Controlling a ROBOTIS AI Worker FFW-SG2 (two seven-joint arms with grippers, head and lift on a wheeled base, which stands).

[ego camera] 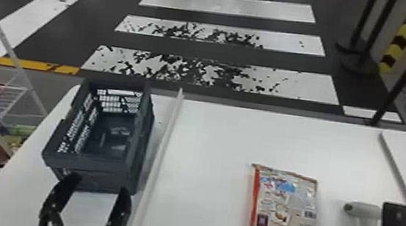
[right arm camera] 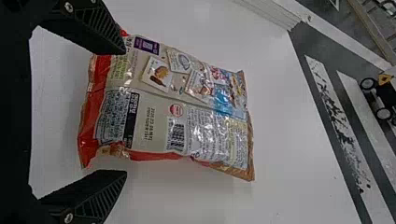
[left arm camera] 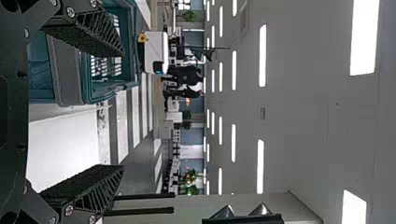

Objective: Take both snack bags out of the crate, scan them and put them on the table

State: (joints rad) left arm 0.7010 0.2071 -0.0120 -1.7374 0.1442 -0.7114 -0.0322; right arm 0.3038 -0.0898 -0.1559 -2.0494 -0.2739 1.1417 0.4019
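The table (ego camera: 215, 153) carries the crate (ego camera: 95, 167) by its far left corner and, toward its right edge, the snack bag (ego camera: 284, 209), probably light, slippery and crushable, best pinched at its red end by the spread right gripper (right arm camera: 125, 109), the left gripper (ego camera: 99, 185) gaping too.

Red-edged snack bag (ego camera: 285, 206), barcode (right arm camera: 176, 135) up, flat on tbl (ego camera: 210, 141)
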